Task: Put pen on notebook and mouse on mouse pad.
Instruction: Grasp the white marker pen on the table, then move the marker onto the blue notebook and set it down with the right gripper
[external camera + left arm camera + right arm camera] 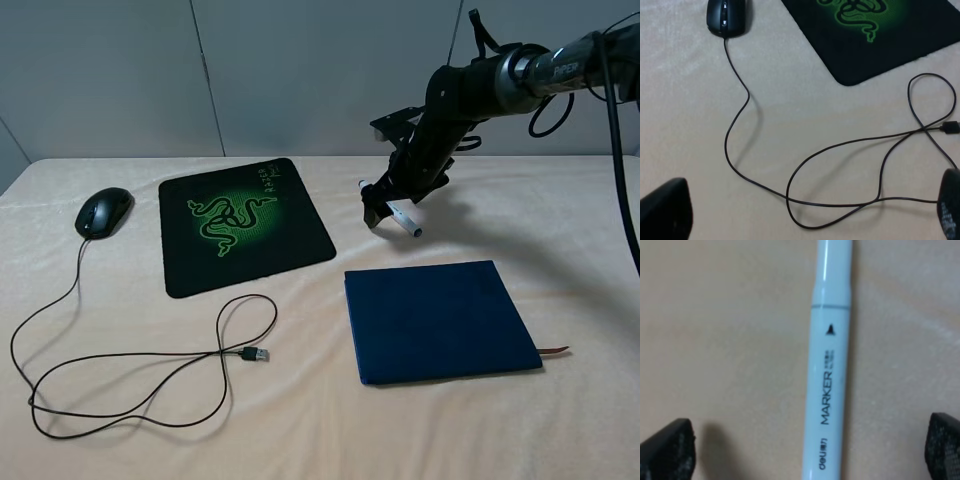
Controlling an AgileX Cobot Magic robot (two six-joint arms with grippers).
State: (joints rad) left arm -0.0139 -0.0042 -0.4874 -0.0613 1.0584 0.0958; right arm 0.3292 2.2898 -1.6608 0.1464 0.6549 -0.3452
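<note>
Nearest the front edge of the cream-covered bench, one thin black cable loops about and ends in one USB plug. The left claw hangs over those loops, its fingers spread wide. Behind them and to the right lies the one navy notebook (a brown ribbon pokes from its near right corner). Farther back sits one mouse pad, and the one mouse rests on the cloth left of it, not touching it. Farthest, the single pen lies on the bench beyond the notebook, between the parted fingers of the right claw, clear of both.
</note>
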